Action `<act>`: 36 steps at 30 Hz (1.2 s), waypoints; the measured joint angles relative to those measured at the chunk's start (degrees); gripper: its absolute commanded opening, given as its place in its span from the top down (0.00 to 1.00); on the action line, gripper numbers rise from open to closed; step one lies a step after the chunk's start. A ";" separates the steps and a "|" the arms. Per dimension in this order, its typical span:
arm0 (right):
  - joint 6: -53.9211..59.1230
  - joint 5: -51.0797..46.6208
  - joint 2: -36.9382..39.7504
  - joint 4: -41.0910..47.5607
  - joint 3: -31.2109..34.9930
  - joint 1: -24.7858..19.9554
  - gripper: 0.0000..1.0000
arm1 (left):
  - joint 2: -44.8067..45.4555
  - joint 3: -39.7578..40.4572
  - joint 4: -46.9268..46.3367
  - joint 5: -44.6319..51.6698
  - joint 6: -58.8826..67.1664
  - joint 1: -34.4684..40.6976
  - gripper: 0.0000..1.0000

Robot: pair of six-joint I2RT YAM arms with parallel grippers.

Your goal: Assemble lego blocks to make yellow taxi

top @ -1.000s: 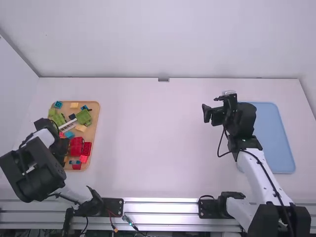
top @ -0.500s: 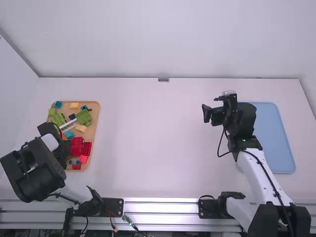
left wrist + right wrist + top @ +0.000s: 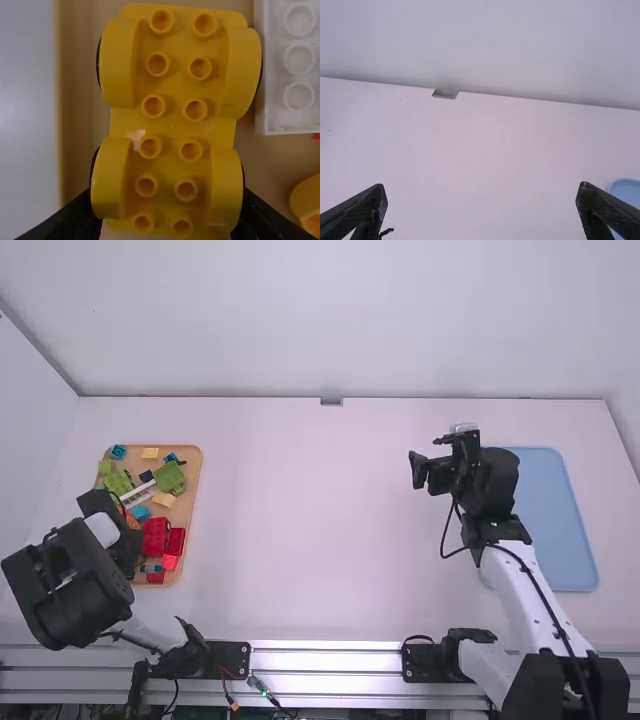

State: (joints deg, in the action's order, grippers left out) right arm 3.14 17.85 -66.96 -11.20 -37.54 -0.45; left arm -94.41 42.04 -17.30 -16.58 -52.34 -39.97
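Observation:
Low over the left tray sits my left gripper (image 3: pixel 128 548), in the high view. In the left wrist view the left gripper (image 3: pixel 165 215) is partly open around a yellow wheeled car base (image 3: pixel 172 125), a finger on each side at one wheel pair. The base's studs face the camera; the fenders cover the fingertips. A white studded brick (image 3: pixel 295 75) lies beside it. My right gripper (image 3: pixel 425 458) is held left of the blue tray, over the table. Its fingers stand apart with nothing between them in the right wrist view, the gripper (image 3: pixel 482 200) being open.
The wooden tray (image 3: pixel 196 470) at the left holds green bricks (image 3: pixel 170 477), red bricks (image 3: pixel 155 535) and several other small pieces. A blue tray (image 3: pixel 562 530) lies beyond and right of the right arm. Behind the table rises a pale wall (image 3: pixel 330 320).
My left gripper's wrist has shifted slightly right and toward the camera's side, and a bit of orange now shows beside it. The right arm has stayed in place.

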 measured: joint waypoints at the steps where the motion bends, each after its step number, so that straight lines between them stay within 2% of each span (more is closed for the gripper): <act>1: -0.07 0.04 0.00 0.00 0.00 0.00 0.01 | 0.00 0.00 0.09 -0.04 0.17 0.00 0.15; 3: -0.20 0.07 0.00 0.00 0.00 0.00 0.01 | 0.00 0.00 0.37 -0.20 0.76 0.00 0.03; 9: -0.15 0.37 0.00 0.00 0.00 0.00 0.01 | -0.04 0.00 2.01 -1.81 5.33 0.00 0.05; 16: -0.22 0.44 0.00 0.00 0.00 0.00 0.01 | -1.25 0.00 4.59 -2.10 8.94 0.00 0.19; 20: -0.04 0.46 0.00 0.00 0.00 0.00 0.01 | -1.88 0.11 5.03 -2.10 9.40 0.00 0.20; 26: -0.15 0.44 0.00 0.00 -0.02 0.00 0.01 | -1.92 0.13 5.18 -2.14 9.86 0.00 0.44; 32: -0.11 0.48 0.00 -0.02 0.00 0.00 0.01 | -1.90 0.13 5.16 -2.75 9.57 0.00 0.49; 36: -0.11 0.50 0.00 0.00 0.00 0.00 0.01 | -1.90 0.90 2.64 -2.71 8.31 0.00 0.59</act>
State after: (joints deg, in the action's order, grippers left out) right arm 3.03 18.35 -66.96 -11.20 -37.54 -0.45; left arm -96.31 42.94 -14.66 -19.29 -44.03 -39.97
